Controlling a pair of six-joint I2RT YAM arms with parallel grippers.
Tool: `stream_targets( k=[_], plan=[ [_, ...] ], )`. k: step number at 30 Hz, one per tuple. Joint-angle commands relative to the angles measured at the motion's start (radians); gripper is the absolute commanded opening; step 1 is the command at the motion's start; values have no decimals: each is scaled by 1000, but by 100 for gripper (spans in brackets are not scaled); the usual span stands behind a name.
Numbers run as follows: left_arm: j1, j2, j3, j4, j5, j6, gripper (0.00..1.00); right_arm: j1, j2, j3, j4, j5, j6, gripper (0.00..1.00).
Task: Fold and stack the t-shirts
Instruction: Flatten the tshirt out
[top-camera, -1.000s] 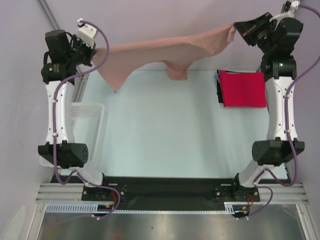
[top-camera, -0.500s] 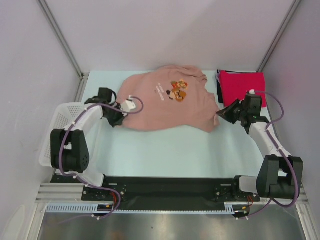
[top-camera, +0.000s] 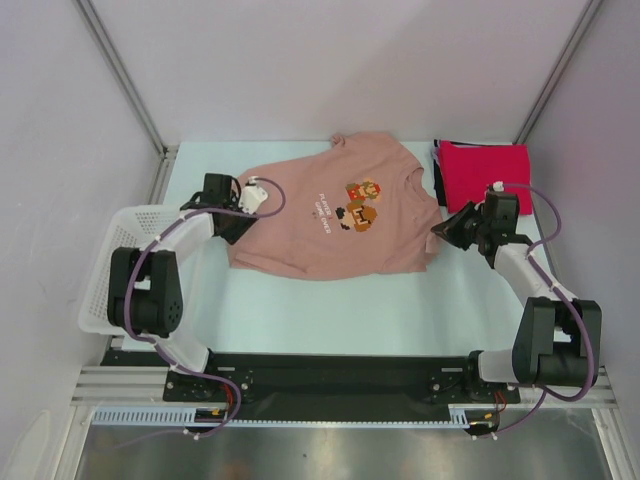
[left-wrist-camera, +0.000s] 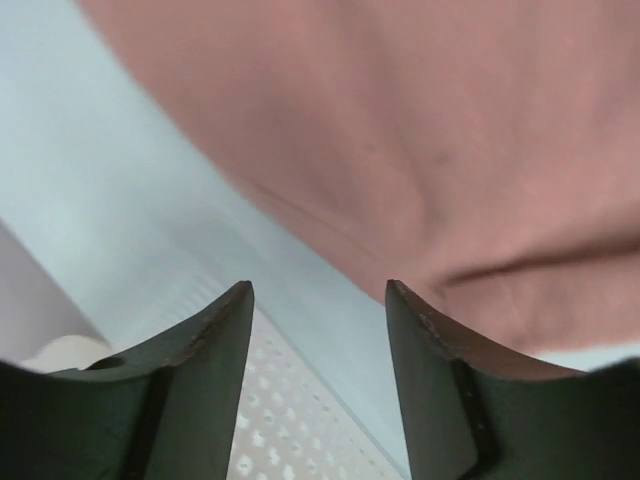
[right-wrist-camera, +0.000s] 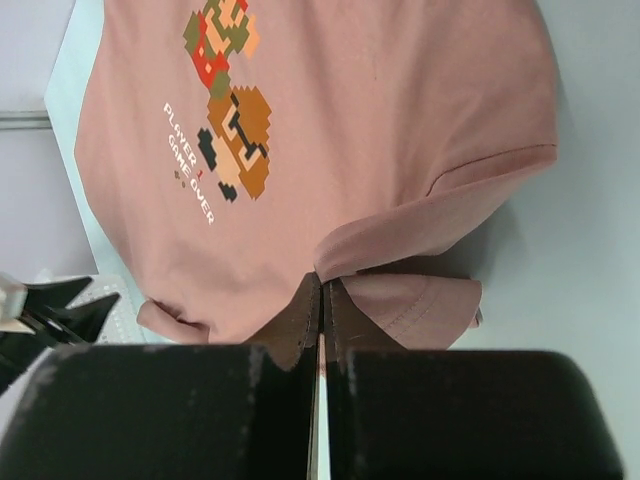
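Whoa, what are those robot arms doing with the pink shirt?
They're spreading the pink shirt flat on the table, picture side up, ready for folding. The right gripper is shut on a fold at the shirt's edge. The left gripper is open at the other side, with nothing between its jaws. A folded red shirt lies on a black one at the far right, and a white basket sits on the left.

Pale blue tabletop (top-camera: 330, 310), plain lilac-grey walls (top-camera: 340, 60) (metal corner posts (top-camera: 120, 75)), aluminium rail (top-camera: 120, 385) at near edge

Shirt (top-camera: 300, 235) between basket (top-camera: 103, 272) and folded stack (top-camera: 487, 178)
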Motion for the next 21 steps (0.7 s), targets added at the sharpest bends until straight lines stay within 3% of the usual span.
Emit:
stream_targets(
  k=[1,2,5,9,11,15,21],
  plan=[
    [5,-44,49,110,-65,-167,61,-4,-10,38,41,-14,-25,0],
    [4,-49,50,102,-50,-171,65,-4,-13,35,39,-13,-27,0],
    [-10,-79,14,48,54,-127,60,-4,-21,27,30,-9,-36,0],
    [-73,-246,-158,-83,242,190,55,-4,-29,19,26,-14,-38,0],
    [-90,-294,-203,-108,222,279,55,-4,-27,19,25,-20,-36,0],
    [-99,-319,-232,-45,118,304,57,-4,-16,18,38,-31,-28,0],
    [-116,-180,-215,5,59,306,56,-4,-16,22,42,-37,-18,0]
  ],
)
